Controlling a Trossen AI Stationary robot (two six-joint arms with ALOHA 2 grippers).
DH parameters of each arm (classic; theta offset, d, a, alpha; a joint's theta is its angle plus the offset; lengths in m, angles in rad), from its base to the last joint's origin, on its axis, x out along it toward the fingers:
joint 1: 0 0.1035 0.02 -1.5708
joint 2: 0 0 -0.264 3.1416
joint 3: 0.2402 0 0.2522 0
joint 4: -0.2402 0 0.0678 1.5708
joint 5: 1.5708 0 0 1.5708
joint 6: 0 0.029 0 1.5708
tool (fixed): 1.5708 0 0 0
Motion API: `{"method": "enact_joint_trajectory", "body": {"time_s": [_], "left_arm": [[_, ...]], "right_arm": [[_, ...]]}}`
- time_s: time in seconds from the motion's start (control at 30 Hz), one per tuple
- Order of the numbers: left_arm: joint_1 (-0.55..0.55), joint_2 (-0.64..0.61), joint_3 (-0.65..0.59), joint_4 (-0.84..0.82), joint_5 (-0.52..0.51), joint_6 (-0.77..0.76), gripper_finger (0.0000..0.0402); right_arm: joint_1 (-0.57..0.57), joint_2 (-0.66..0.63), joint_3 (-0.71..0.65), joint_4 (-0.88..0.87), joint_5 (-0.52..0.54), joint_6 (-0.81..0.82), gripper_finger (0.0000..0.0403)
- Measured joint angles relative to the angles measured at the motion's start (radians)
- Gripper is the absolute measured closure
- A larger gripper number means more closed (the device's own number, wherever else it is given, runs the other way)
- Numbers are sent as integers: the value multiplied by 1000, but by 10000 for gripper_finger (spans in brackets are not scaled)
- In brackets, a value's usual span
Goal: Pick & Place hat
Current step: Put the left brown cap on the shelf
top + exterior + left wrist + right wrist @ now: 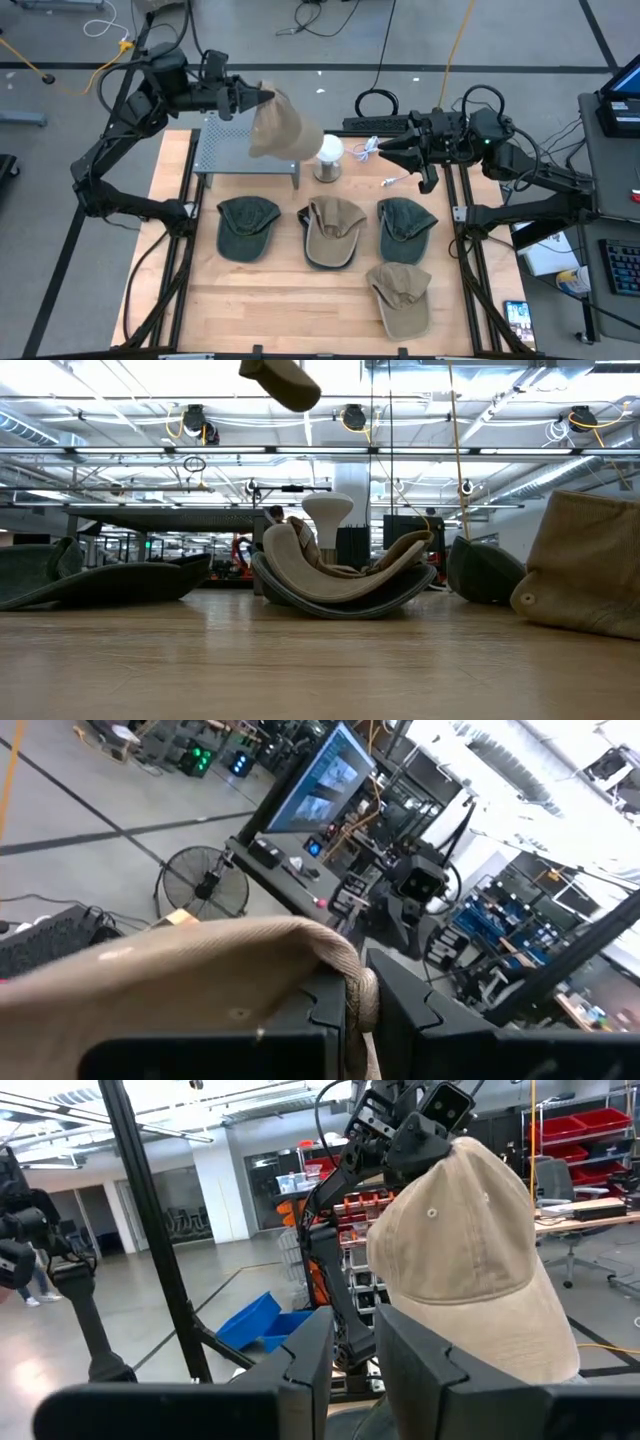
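High view: left gripper [268, 99] pinches the tan hat [283, 128], carried aloft beside the white stand [329, 157]. Transport step; next, likely lower it onto the stand.
Left wrist view: fingers clamp the hat's edge.
Right gripper [384, 150] waits nearby, slightly parted, empty.

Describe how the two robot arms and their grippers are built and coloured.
Both arms are dark, jointed and tube-linked, with black cables looped along them. The left gripper and right gripper each end in two tapering black fingers with stepped inner edges. A small green light glows on the right arm.
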Motion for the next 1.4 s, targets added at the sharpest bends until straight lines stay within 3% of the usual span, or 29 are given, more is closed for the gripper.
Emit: {"method": "enact_joint_trajectory", "body": {"time_s": [0.13,0.43,0.6,0.8,0.97,1.13,1.4], "left_arm": [[0,0,0,-18,36,2,379],[18,-1,0,-148,74,13,379],[15,0,0,-274,67,209,379],[-63,0,14,-375,-7,492,379],[-161,-1,62,-466,-120,755,379],[-259,-7,122,-567,-305,1009,379],[-387,-2,145,-746,-787,1325,379]], "right_arm": [[0,13,0,1,78,32,330],[0,45,0,-1,74,25,296],[0,46,0,-1,75,-28,280],[0,46,0,-4,74,-45,278],[0,46,0,-4,74,-69,279],[0,46,0,-4,74,-136,277],[0,46,0,-4,74,-241,277]]}}
